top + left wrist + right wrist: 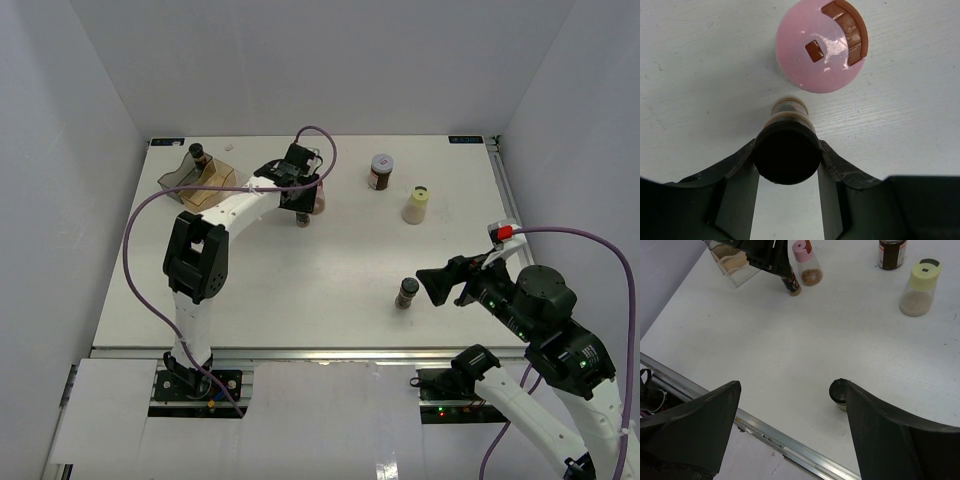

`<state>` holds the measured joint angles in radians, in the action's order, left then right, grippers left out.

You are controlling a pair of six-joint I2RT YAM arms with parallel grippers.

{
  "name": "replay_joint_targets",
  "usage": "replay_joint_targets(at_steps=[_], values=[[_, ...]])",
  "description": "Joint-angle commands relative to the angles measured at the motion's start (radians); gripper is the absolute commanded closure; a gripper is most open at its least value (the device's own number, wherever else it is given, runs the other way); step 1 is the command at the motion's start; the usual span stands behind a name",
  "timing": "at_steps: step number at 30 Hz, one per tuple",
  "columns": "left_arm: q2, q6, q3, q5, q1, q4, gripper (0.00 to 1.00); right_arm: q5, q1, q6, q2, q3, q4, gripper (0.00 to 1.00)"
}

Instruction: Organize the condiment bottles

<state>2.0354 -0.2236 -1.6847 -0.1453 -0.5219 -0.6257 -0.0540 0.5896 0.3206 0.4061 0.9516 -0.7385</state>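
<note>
One black-capped bottle is clamped upright in my left pincer, slightly left of centre on the surface, with the pink-capped bottle just beside it. Hazard: any sideways swing on lifting could topple that neighbour. My right pincer stands apart beside a second black-capped bottle, near right.
</note>
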Motion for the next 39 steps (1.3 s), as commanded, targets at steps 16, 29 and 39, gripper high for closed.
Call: replay_joint_targets(at_steps=[16, 29, 39], values=[[-0.329, -0.132, -0.04, -0.073, 0.346, -0.137, 1.0, -0.025, -0.001, 0.049, -0.06, 0.021, -0.02, 0.1], [-0.218, -0.131, -0.09, -0.036, 0.634, 0.097, 1.0, 0.0, -0.001, 0.007, -0.027, 0.014, 0.021, 0.1], [-0.025, -0.147, -0.18, -0.098, 0.637, 0.13, 1.0, -0.121, -0.001, -0.091, 0.002, 0.043, 0.017, 0.1]])
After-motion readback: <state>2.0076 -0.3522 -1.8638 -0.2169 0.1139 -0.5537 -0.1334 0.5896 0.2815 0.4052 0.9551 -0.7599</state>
